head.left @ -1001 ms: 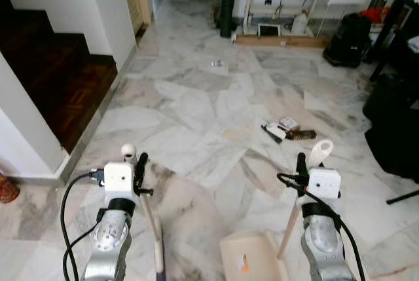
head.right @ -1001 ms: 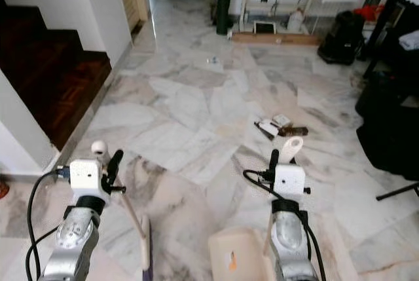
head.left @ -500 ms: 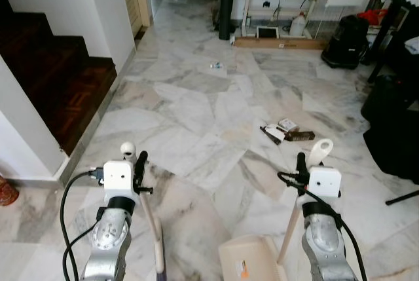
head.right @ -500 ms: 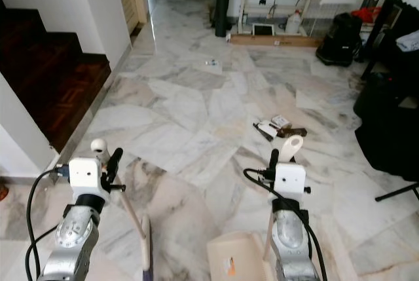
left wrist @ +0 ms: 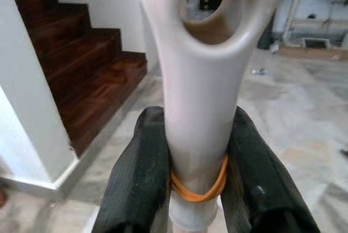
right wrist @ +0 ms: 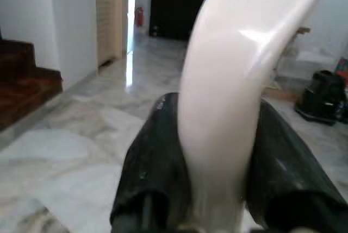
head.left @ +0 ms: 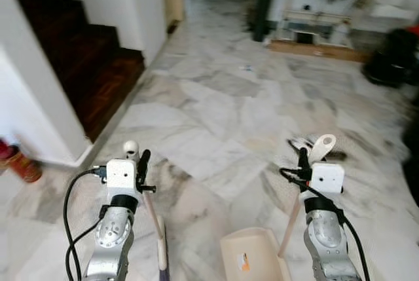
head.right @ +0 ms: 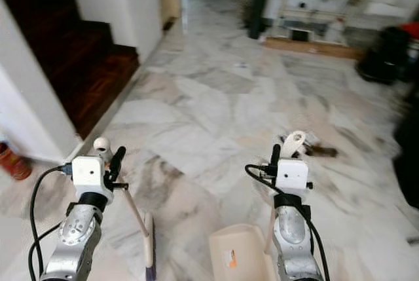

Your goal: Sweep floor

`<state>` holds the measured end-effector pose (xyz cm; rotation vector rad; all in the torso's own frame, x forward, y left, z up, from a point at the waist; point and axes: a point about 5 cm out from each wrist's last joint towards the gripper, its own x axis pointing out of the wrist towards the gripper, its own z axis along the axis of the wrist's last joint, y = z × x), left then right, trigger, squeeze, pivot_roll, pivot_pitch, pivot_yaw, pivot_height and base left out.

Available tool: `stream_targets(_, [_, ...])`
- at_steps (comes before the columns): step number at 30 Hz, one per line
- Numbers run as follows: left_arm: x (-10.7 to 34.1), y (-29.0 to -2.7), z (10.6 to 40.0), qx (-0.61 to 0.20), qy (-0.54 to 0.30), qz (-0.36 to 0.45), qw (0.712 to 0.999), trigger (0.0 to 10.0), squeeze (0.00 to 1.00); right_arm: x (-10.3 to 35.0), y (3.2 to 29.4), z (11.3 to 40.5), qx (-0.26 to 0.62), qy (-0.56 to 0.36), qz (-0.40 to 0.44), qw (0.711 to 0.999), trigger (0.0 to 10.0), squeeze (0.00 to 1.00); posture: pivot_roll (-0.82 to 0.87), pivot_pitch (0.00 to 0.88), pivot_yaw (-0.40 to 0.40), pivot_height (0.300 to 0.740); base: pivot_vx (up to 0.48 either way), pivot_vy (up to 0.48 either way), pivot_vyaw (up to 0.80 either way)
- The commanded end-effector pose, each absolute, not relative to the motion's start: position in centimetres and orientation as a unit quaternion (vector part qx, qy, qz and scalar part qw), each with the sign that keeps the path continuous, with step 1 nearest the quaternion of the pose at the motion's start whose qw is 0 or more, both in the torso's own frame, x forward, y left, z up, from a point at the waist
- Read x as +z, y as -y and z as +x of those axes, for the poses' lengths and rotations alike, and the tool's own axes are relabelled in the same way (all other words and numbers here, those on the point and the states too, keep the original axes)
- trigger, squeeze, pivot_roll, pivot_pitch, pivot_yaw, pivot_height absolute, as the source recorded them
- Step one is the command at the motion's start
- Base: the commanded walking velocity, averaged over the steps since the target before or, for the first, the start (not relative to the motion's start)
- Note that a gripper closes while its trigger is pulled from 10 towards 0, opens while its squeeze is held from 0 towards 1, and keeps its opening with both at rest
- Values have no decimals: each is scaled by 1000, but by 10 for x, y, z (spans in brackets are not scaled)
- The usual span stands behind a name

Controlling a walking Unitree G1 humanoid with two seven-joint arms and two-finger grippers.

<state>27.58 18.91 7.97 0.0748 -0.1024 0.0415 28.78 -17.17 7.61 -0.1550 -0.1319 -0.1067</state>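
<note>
Between the black fingers of the left gripper (left wrist: 198, 189), the cream broom handle (left wrist: 204, 97) is clamped. Likewise the dustpan handle (right wrist: 228, 108) is clamped by the right gripper (right wrist: 217, 173), the dustpan (head.left: 252, 261) resting below it on the marble floor (head.left: 216, 104).

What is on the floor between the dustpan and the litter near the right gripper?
Bare marble floor in the left eye view: nothing lies between the dustpan and the blurred litter beyond the right gripper.

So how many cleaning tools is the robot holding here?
2: the broom handle in the left claw, and the dustpan handle in the right claw, the pan resting on the floor.
</note>
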Motion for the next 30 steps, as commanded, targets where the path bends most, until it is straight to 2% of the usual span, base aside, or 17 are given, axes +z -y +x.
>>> stream_targets(1, [94, -177, 282, 3, 84, 32, 996, 10000, 0, 83, 185, 288, -73, 78, -82, 991, 10000, 0, 64, 3, -10, 740, 386, 0, 0])
stream_targets(26, [94, -174, 284, -10, 85, 37, 996, 10000, 0, 84, 180, 291, -60, 79, -99, 990, 10000, 0, 64, 0, -2, 740, 386, 0, 0])
stream_targets(30, [94, -173, 285, -13, 85, 36, 996, 10000, 0, 84, 179, 292, -56, 80, -102, 990, 10000, 0, 63, 0, 0, 740, 386, 0, 678])
